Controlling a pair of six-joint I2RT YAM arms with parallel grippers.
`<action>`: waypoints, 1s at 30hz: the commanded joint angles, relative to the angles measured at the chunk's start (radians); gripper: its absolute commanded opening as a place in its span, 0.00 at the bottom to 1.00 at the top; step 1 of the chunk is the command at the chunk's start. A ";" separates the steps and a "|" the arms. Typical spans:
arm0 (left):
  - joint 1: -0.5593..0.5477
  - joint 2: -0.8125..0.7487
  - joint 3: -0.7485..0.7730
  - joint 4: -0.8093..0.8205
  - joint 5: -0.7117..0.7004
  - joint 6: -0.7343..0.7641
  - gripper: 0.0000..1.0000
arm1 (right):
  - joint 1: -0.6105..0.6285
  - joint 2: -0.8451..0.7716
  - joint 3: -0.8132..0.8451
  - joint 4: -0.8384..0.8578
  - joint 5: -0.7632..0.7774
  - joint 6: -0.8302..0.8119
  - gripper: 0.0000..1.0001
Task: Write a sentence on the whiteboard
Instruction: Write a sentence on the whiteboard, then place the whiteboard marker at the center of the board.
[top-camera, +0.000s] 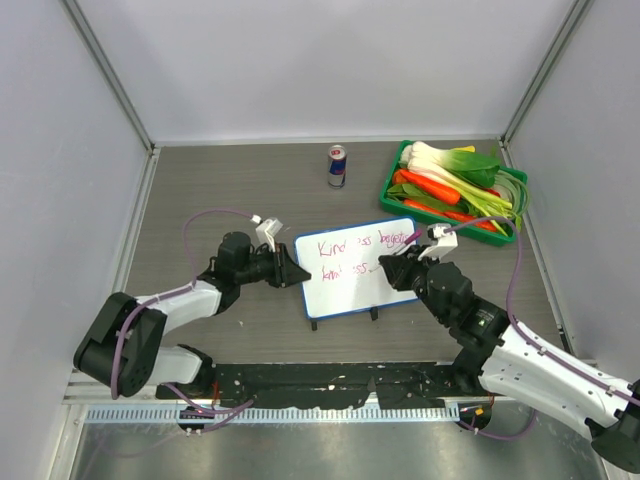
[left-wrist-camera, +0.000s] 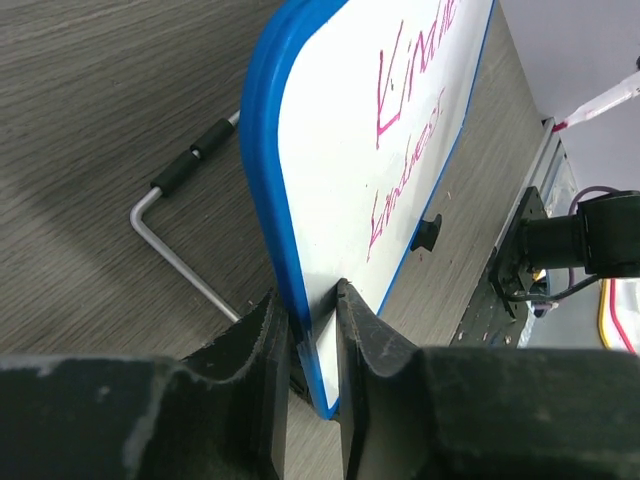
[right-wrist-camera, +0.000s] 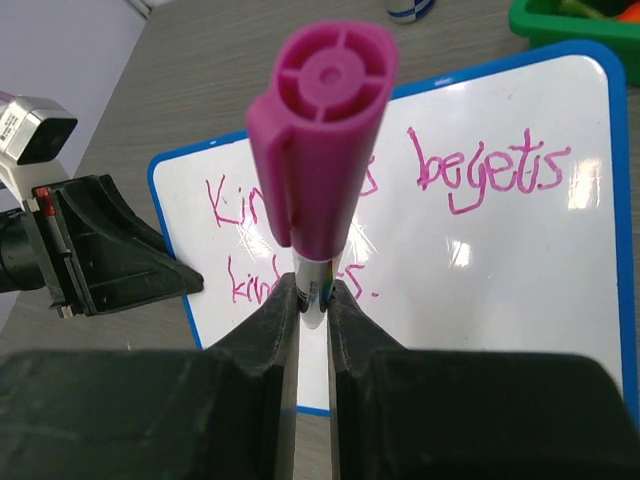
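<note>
The whiteboard (top-camera: 356, 285) with its blue rim stands mid-table on two black feet. The sentence (top-camera: 352, 246) runs in two magenta lines, reading roughly "Kind... begets" above "kind...". My left gripper (top-camera: 299, 273) is shut on the board's left edge; in the left wrist view the jaws (left-wrist-camera: 312, 300) pinch the blue rim of the board (left-wrist-camera: 330, 180). My right gripper (top-camera: 397, 269) is shut on a magenta marker (top-camera: 440, 235) over the board's right half. In the right wrist view the marker (right-wrist-camera: 320, 130) hides its own tip from me, in front of the second line of the sentence (right-wrist-camera: 490, 175).
A green basket (top-camera: 400, 160) of carrots and leeks stands at the back right. A drink can (top-camera: 338, 165) stands behind the board. The board's bent metal stand leg (left-wrist-camera: 175, 240) lies on the table behind it. Grey walls close in both sides.
</note>
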 joint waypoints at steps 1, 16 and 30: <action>-0.007 -0.071 -0.032 -0.094 -0.145 0.035 0.29 | -0.002 -0.004 0.059 -0.077 -0.062 0.097 0.01; -0.007 -0.516 0.045 -0.449 -0.385 -0.068 1.00 | -0.002 -0.078 0.125 -0.368 -0.114 0.269 0.01; -0.007 -0.540 0.201 -0.753 -0.520 -0.089 1.00 | -0.004 -0.425 -0.095 -0.697 -0.248 0.648 0.01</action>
